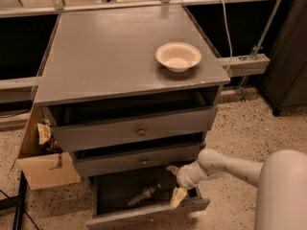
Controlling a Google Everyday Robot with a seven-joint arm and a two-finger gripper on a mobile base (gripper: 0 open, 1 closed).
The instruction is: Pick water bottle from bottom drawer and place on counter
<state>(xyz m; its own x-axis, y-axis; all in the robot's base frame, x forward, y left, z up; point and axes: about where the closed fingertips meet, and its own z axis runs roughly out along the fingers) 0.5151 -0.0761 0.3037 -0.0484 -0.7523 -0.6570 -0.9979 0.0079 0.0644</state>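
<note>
1. The robot's pale arm (225,166) is nearest, reaching in from the lower right toward the right end of the bottom drawer (144,215).
2. The gripper (171,186) hangs at the right end of the bottom drawer's opening. Its fingers are spread wide, one up by the drawer above and one down near the bottom drawer's front board, and they hold nothing.
3. The bottom drawer is pulled out, with a plain grey front and a dark inside.
4. The water bottle (143,194) lies on its side on the bottom drawer's floor, about midway along and slanted. It is left of the gripper and apart from it.
5. A cardboard box (45,172) stands on the floor just left of the bottom drawer, with its flaps open.
6. Directly above the bottom drawer sit the middle drawer (120,163) and the top drawer (105,134). Each has a small round knob and a dark gap over it.
7. Higher and farther back than the bottom drawer spreads the grey tabletop (105,56).
8. A pale bowl (178,56) stands upright on the tabletop's right part, near the edge.
9. A metal rail (110,5) runs behind the tabletop.
</note>
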